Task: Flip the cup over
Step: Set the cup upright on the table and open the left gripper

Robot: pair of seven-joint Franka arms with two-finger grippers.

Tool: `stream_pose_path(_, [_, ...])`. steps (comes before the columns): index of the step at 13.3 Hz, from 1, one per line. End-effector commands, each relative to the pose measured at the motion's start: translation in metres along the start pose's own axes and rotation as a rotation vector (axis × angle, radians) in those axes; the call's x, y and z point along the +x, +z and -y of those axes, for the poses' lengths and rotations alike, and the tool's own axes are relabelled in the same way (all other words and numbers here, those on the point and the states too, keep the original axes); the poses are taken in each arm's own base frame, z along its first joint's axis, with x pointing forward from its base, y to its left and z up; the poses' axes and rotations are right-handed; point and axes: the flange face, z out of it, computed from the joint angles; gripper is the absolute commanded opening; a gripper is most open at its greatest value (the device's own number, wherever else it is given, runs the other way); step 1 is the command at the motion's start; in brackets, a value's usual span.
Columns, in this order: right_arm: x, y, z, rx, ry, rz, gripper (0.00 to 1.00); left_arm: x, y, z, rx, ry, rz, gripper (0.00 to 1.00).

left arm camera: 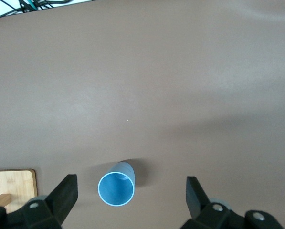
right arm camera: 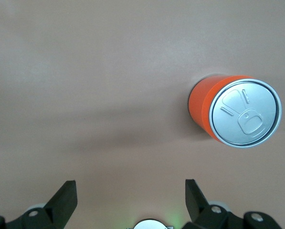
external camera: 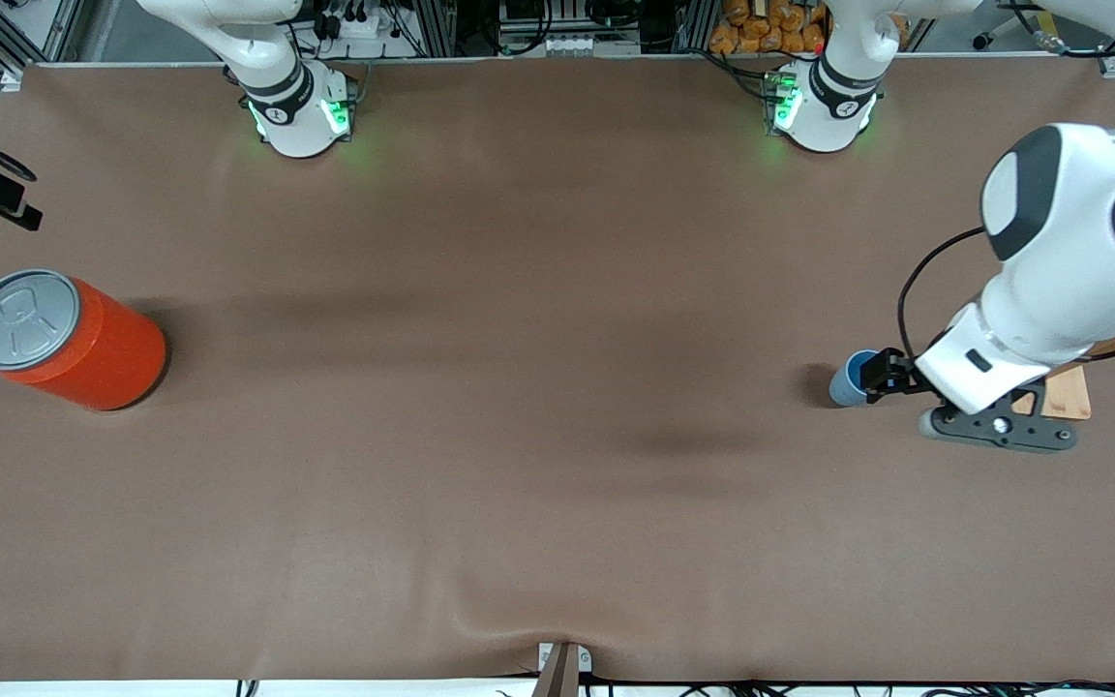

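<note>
The small light-blue cup [external camera: 848, 382] stands on the brown table toward the left arm's end, its mouth facing up and darker blue inside. My left gripper [external camera: 879, 376] hangs over it, open. In the left wrist view the cup [left arm camera: 116, 189] sits between the two black fingers [left arm camera: 66, 191], closer to one of them and touching neither. My right gripper [right arm camera: 131, 191] is open and empty, high over bare table close to its own base; it shows at the left edge of the front view.
A large orange can with a grey lid [external camera: 64, 339] stands toward the right arm's end, also in the right wrist view [right arm camera: 235, 112]. A light wooden board [external camera: 1066, 392] lies beside the cup, under the left arm.
</note>
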Motion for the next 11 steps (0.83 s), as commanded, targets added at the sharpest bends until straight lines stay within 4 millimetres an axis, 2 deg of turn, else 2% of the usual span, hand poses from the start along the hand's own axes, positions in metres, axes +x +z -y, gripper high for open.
stream_pose_path(1, [-0.003,-0.005,-0.004,0.006,0.009,-0.002,1.00,-0.011,-0.037,0.019,-0.022,-0.032,-0.031,1.00])
stream_pose_path(3, [-0.003,-0.005,-0.004,0.006,0.009,-0.002,1.00,-0.021,-0.053,0.022,-0.025,-0.048,-0.016,1.00])
stream_pose_path(4, [-0.003,-0.005,-0.004,0.006,0.009,-0.002,1.00,-0.029,-0.069,0.032,-0.022,-0.061,-0.016,1.00])
stream_pose_path(6, [-0.003,-0.005,-0.004,0.006,0.010,-0.003,1.00,-0.047,-0.080,0.039,-0.020,-0.060,0.055,1.00])
stream_pose_path(7, [-0.003,-0.005,-0.004,0.006,0.010,-0.003,1.00,-0.054,-0.092,0.042,-0.019,-0.065,0.052,1.00])
stream_pose_path(8, [-0.003,-0.005,-0.004,0.006,0.010,-0.003,1.00,-0.060,-0.098,0.053,-0.021,-0.084,0.060,1.00])
stream_pose_path(11, [-0.003,-0.004,-0.006,0.006,0.013,-0.001,1.00,-0.083,-0.109,0.061,-0.058,-0.112,0.107,1.00])
